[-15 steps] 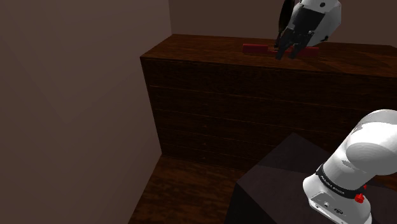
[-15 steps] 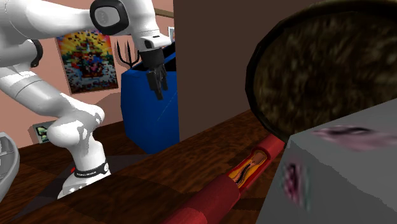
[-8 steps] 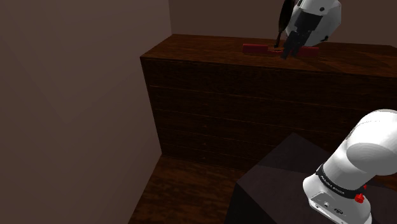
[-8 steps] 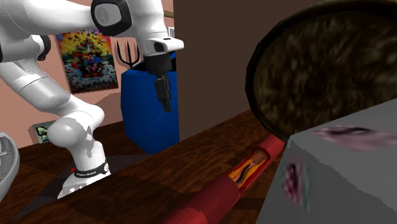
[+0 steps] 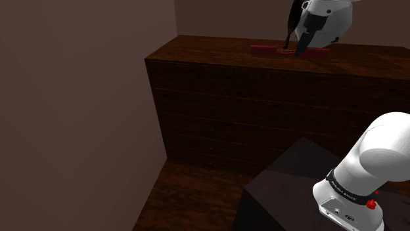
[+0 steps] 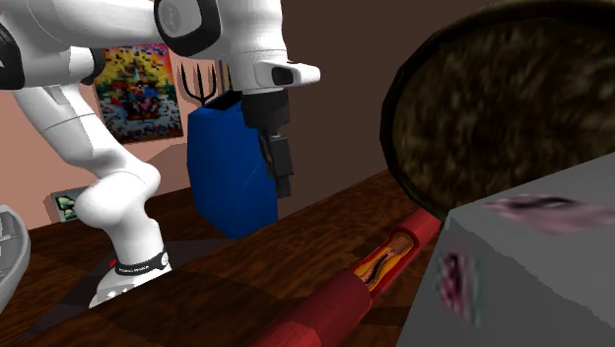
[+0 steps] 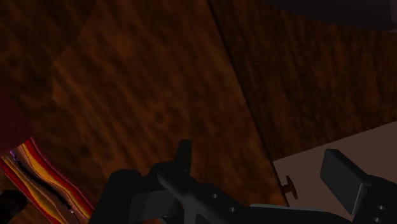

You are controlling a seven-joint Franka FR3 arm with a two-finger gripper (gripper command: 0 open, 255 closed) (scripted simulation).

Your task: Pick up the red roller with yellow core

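The red roller (image 6: 340,301) lies lengthwise on the dark wooden top (image 5: 217,46) of a chest of drawers (image 5: 217,92). At mid-length a yellow core (image 6: 389,258) is exposed between the red end sections. One end runs toward a grey box (image 6: 532,266) and a large dark round object (image 6: 493,89). Whether it touches either cannot be told.

Being long and round, it is judged likely to roll if nudged along the wood, so a grasp across its width at the middle seems called for.

The gripper (image 7: 259,156) is held above the wooden top, pointing downward, with nothing in it. Its two black fingers (image 7: 343,175) are spread wide apart. In the wrist view the roller is seen off to one side of the fingers, not between them. The approach is therefore judged unfinished. The hand would have to be brought over the roller and lowered so that it is straddled before closing.

Beyond the chest, a blue bin (image 6: 232,177) and a colourful poster (image 6: 133,94) are seen behind the arm.
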